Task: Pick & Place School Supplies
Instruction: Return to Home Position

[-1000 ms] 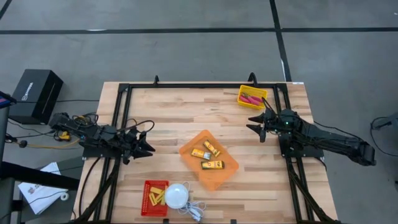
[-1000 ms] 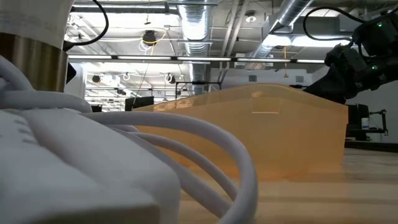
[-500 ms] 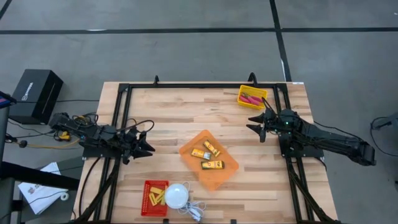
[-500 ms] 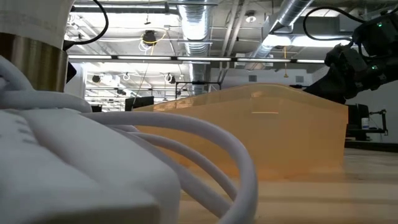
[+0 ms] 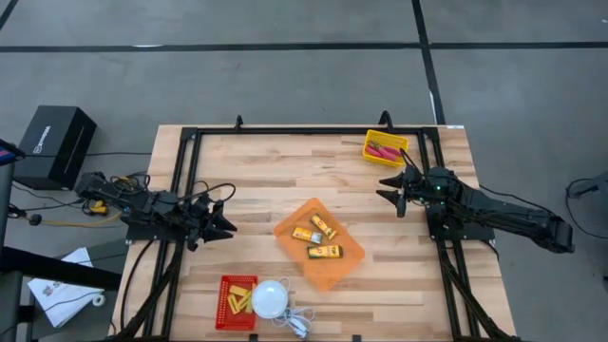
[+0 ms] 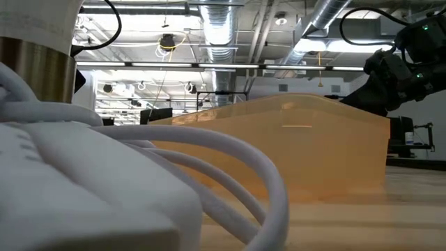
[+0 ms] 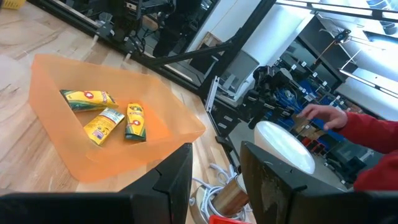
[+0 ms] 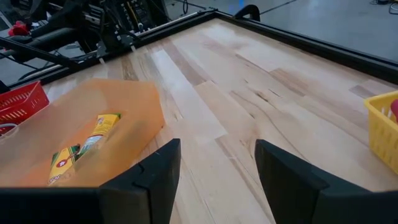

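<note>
Three orange-yellow packets (image 5: 318, 239) lie in the orange tray (image 5: 330, 274) at the table's middle; the left wrist view shows the packets (image 7: 109, 115) there too. Red-handled scissors (image 5: 385, 150) lie in the yellow bin (image 5: 369, 142) at the far right. Small yellow blocks (image 5: 236, 302) sit in the red bin (image 5: 224, 285) at the near edge. My left gripper (image 5: 225, 226) hovers left of the tray, open and holding nothing (image 7: 217, 180). My right gripper (image 5: 388, 193) hovers between tray and yellow bin, open and holding nothing (image 8: 217, 180).
A white round dome (image 5: 270, 298) with a white cord (image 6: 209, 160) sits beside the red bin, close in front of the low camera. A black frame (image 5: 285, 131) runs along the table's edges. Beyond the table a person's hand (image 7: 326, 115) and red sleeve show.
</note>
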